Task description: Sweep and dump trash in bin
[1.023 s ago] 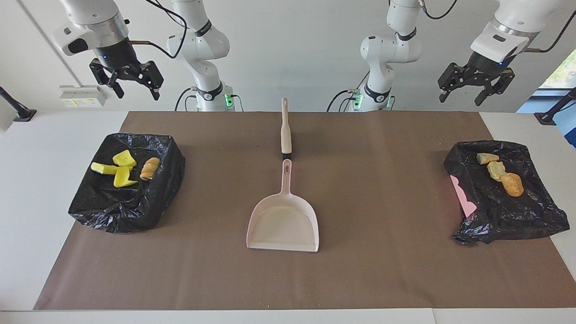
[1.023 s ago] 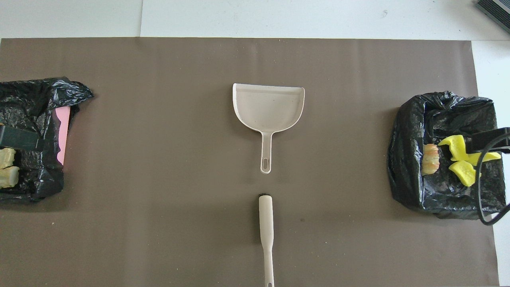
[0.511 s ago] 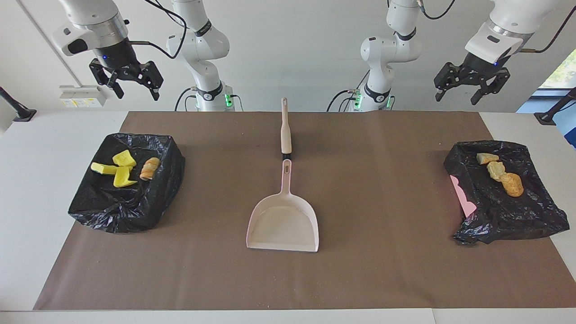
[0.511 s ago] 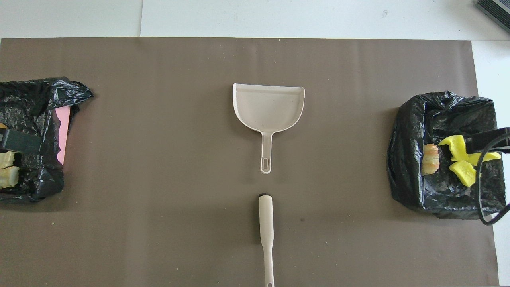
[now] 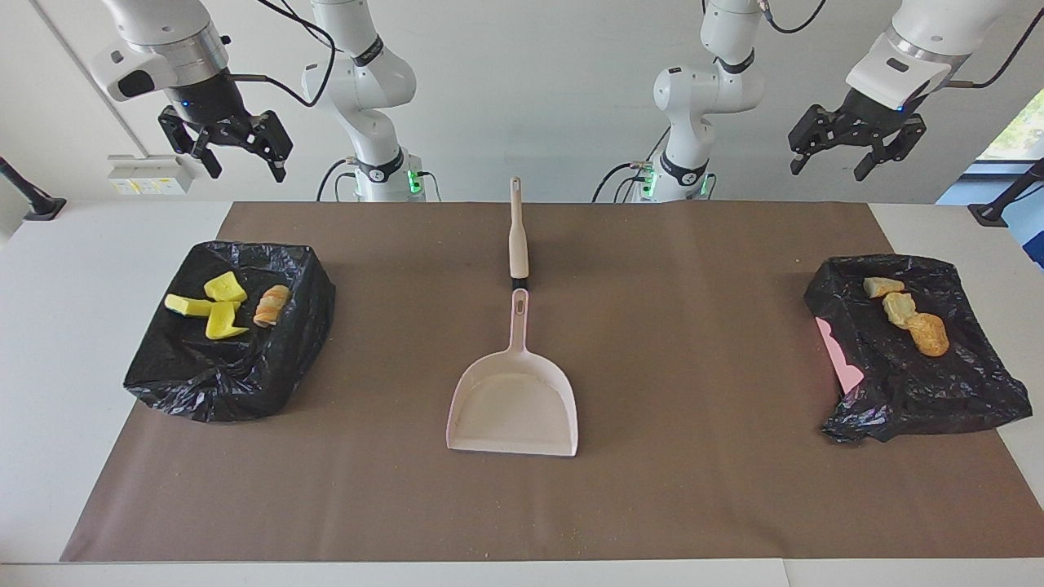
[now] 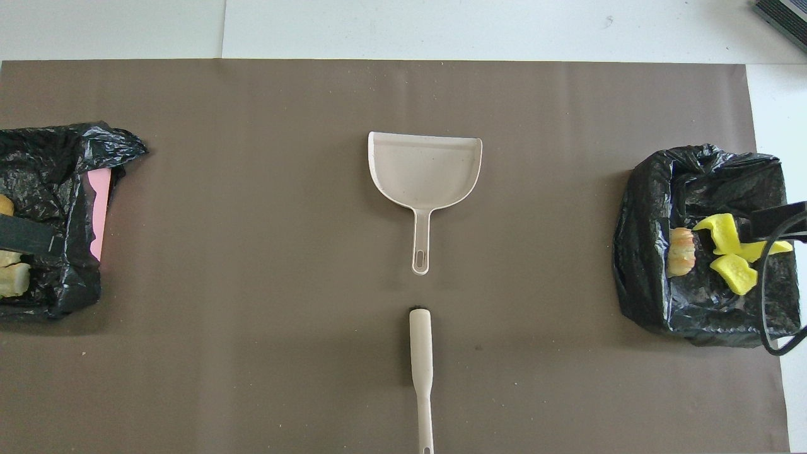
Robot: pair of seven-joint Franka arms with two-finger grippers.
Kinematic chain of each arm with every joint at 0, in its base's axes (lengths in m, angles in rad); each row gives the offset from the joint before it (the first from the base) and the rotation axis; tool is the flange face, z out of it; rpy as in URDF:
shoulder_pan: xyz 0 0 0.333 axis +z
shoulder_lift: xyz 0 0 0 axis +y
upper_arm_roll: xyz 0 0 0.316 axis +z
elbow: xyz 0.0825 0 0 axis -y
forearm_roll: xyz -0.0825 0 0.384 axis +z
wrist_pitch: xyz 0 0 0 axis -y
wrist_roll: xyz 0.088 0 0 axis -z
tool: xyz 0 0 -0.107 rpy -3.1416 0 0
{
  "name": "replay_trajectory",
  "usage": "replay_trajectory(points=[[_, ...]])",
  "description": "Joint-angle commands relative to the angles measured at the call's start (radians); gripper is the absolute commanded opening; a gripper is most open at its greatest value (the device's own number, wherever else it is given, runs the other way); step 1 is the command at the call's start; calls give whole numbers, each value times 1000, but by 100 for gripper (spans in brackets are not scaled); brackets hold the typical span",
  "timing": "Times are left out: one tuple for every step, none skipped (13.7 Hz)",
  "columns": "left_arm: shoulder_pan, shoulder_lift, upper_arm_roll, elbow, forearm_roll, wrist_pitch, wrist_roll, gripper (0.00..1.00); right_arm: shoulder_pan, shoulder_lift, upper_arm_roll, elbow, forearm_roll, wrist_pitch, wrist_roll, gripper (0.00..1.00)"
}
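Altogether we count seven scraps of trash, two black-lined bins, one dustpan, one brush.

Bin at the right arm's end (image 5: 236,359): three yellow chunks (image 5: 214,308) and one orange-striped bread piece (image 5: 272,305), four in all. Bin at the left arm's end (image 5: 922,391): a pale lump (image 5: 883,286), a second pale piece (image 5: 900,308) and a brown nugget (image 5: 929,334), three in all; a pink edge shows under its liner. None of the trash lies loose on the mat.

Dustpan (image 5: 514,403) sits mid-mat, mouth away from the robots, handle pointing toward them. Brush (image 5: 517,236) lies in line with that handle, nearer the robots, a small gap between the two.

Since a second ago both hands have stayed at about the same height. Right hand (image 5: 238,155) hangs high over the bin with the yellow chunks, fingers apart, holding nothing. Left hand (image 5: 832,157) hangs high over the other bin, fingers apart, also empty. Scraps, dustpan and brush have not shifted.

Surface: brown mat (image 5: 693,456) with fine crumbs, laid over a white tabletop (image 5: 49,391). Plain white wall at the robots' end; a window shows at the left arm's end.
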Motion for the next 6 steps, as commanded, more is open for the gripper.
replay_trajectory(points=[[-27, 17, 23, 37, 7, -28, 4, 100, 2, -25, 10, -23, -6, 8, -20, 100], [-23, 17, 23, 37, 6, -24, 4, 100, 2, -33, 10, -28, -16, -2, -26, 100], [-20, 17, 22, 35, 4, -18, 4, 100, 1, -37, 7, -36, -17, -3, -26, 100], [-20, 17, 22, 34, 4, -13, 2, 100, 1, -38, 3, -37, -17, -2, -28, 100], [-20, 17, 22, 32, 3, -10, 1, 100, 1, -38, 1, -43, -17, 1, -26, 100], [-21, 17, 22, 32, 7, -4, 1, 100, 1, -39, 2, -49, -15, 4, -28, 100]])
